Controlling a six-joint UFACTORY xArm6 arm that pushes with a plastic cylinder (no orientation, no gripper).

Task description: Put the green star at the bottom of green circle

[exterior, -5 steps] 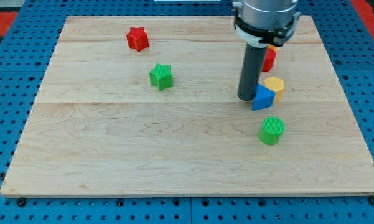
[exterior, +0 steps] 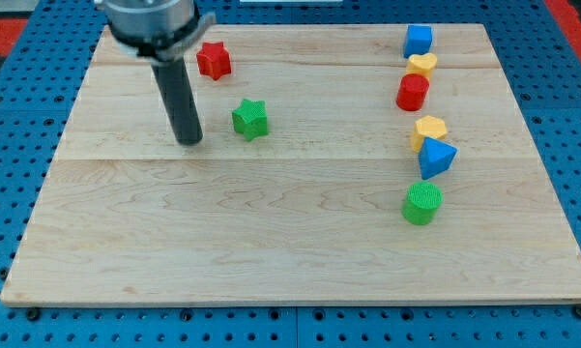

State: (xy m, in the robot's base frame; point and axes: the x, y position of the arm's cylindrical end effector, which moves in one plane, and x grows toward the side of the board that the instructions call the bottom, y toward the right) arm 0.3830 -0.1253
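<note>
Moving my tip upper left of centre, just left of the green star, not touching; no claw fitted. Aiming to push rightward and down, stopping below the green circle at lower right.

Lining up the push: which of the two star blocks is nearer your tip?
The green star, just right of my tip; the red star sits farther up.

The board is pale wood with visible grain, smooth and matt, in glued planks. Under it, a blue perforated panel looks like painted metal. The green star and green circle look like ribbed matt plastic. The rod is dark and dull, slightly sheened.
</note>
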